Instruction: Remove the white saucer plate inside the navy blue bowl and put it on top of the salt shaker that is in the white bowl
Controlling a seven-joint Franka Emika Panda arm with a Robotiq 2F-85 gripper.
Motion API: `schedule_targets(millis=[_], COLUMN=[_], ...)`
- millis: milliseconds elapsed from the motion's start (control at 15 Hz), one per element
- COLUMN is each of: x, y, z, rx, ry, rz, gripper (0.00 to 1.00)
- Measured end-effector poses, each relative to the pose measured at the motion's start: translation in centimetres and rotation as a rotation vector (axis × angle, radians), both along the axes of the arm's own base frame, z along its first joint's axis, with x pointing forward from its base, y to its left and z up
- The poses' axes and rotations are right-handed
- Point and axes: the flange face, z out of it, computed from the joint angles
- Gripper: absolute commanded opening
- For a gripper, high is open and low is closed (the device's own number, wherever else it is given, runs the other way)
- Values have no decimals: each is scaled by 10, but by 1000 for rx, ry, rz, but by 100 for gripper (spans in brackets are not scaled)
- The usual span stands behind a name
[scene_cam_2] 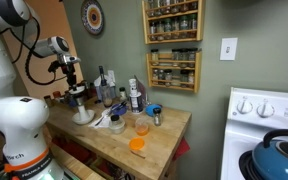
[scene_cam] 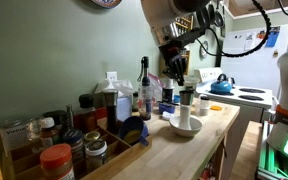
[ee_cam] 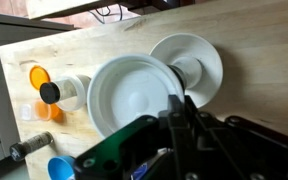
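Note:
My gripper [ee_cam: 180,108] is shut on the rim of the white saucer plate [ee_cam: 129,95] and holds it in the air, just beside and above the white bowl [ee_cam: 212,52]. The salt shaker [ee_cam: 190,72] stands upright in that bowl. In both exterior views the gripper [scene_cam: 174,72] [scene_cam_2: 73,80] hangs over the white bowl [scene_cam: 185,128] [scene_cam_2: 83,119] with the shaker [scene_cam: 185,108] [scene_cam_2: 81,103] in it. The saucer is hard to make out there. A dark blue bowl [scene_cam: 132,131] sits on the counter by the wall; it has something yellow inside.
An orange lid [ee_cam: 39,77], a clear glass [ee_cam: 72,92] and a small dark shaker [ee_cam: 24,150] lie on the wooden counter [ee_cam: 254,40]. Bottles and jars [scene_cam: 144,85] crowd the wall side. A stove with a blue kettle [scene_cam: 221,86] stands past the counter's end.

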Motion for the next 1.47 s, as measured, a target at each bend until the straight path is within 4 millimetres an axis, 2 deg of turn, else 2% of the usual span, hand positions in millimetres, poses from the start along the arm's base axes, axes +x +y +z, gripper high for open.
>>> schedule_targets(millis=[533,1467], x=[-3,1], y=[-1,6], z=[-12,-15], rx=[-13,56], ry=[36,48], rz=[-20,7], gripper=[2,2])
